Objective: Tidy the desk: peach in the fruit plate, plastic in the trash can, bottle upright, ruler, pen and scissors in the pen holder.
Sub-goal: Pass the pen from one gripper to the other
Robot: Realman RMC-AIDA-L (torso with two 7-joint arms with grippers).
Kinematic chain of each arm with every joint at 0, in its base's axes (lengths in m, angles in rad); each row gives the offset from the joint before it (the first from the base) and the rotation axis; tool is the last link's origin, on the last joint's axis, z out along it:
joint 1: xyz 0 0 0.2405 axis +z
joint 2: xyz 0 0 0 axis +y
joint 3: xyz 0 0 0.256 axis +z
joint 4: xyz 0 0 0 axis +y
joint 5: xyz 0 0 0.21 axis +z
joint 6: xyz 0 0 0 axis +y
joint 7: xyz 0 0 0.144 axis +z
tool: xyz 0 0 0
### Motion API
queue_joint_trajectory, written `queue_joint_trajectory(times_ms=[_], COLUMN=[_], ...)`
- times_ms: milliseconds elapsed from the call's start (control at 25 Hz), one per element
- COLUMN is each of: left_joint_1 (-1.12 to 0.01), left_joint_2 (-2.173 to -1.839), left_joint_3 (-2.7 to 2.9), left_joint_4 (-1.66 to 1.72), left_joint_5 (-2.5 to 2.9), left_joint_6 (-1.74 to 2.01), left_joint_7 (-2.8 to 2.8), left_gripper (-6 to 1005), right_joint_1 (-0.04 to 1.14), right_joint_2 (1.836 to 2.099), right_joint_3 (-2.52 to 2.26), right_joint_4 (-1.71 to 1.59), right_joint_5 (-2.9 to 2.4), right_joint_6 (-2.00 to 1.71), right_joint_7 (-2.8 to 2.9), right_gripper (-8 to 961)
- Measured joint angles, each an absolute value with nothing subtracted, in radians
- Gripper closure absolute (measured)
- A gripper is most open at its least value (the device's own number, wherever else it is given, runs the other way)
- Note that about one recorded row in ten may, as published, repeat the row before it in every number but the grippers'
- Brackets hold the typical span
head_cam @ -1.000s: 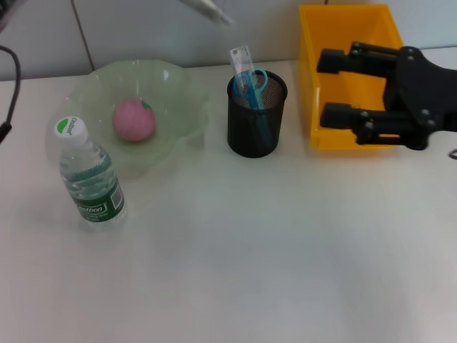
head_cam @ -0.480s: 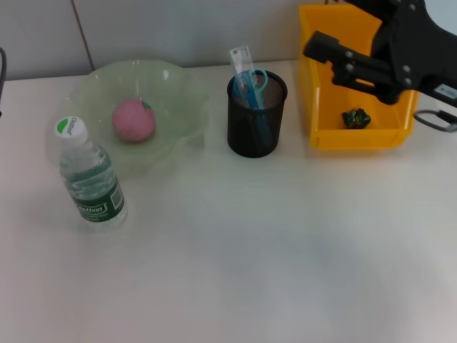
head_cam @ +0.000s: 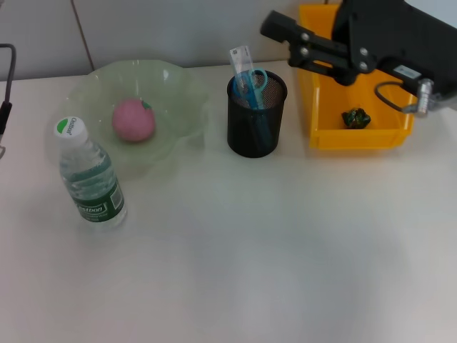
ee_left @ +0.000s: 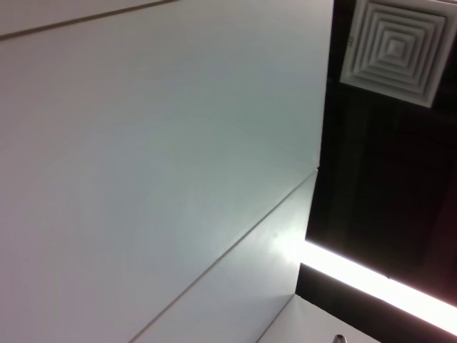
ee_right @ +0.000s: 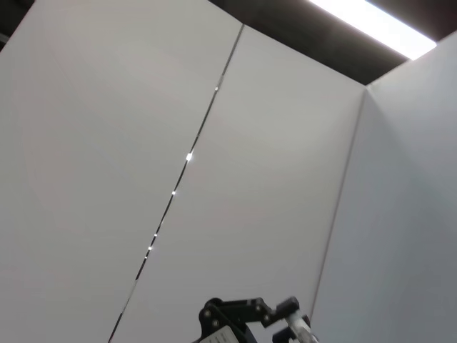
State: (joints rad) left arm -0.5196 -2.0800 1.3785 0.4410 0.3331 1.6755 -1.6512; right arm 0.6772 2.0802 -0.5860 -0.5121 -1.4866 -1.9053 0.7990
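Crumpled dark-green plastic (head_cam: 355, 118) lying inside the yellow trash can (head_cam: 323, 136). Right gripper (head_cam: 285, 36) raised above it, fingers parted, empty. Alongside: black mesh pen holder (head_cam: 255, 127) with scissors (head_cam: 255, 80) and ruler (head_cam: 243, 60); peach (head_cam: 133, 120) in green fruit plate (head_cam: 178, 93); bottle (head_cam: 89, 176) upright.

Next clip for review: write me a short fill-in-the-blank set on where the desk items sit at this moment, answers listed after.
1. The pink peach lies in the green ____.
2. The crumpled plastic sits inside the ____ trash can.
3. The water bottle stands ____ on the desk, cap on top.
4. The scissors and ruler stick out of the black mesh ____.

Missing words: fruit plate; yellow; upright; pen holder
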Motion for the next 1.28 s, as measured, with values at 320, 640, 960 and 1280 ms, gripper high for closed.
queue_joint_trajectory(times_ms=[320,640,960,1280], left_joint_1=[-0.517,-0.522,-0.526,-0.534], left_joint_2=[-2.080,-2.080,-2.080,-2.080], left_joint_3=[1.508,1.532,1.548,1.551], left_joint_4=[0.445,0.451,0.467,0.473], left_joint_5=[0.183,0.164,0.163,0.162], left_joint_6=[1.634,1.609,1.579,1.559], left_joint_7=[-1.644,-1.638,-1.620,-1.597], left_gripper=[845,843,841,840], right_joint_1=[0.727,0.767,0.797,0.804], right_joint_2=[2.085,2.087,2.089,2.091], right_joint_3=[-0.586,-0.586,-0.604,-0.771], right_joint_4=[-0.489,-0.473,-0.465,-0.455], right_joint_5=[-1.474,-1.473,-1.472,-1.326], right_joint_6=[-1.883,-1.847,-1.794,-1.696], right_joint_7=[0.666,0.549,0.511,0.442], right_gripper=[207,209,211,213])
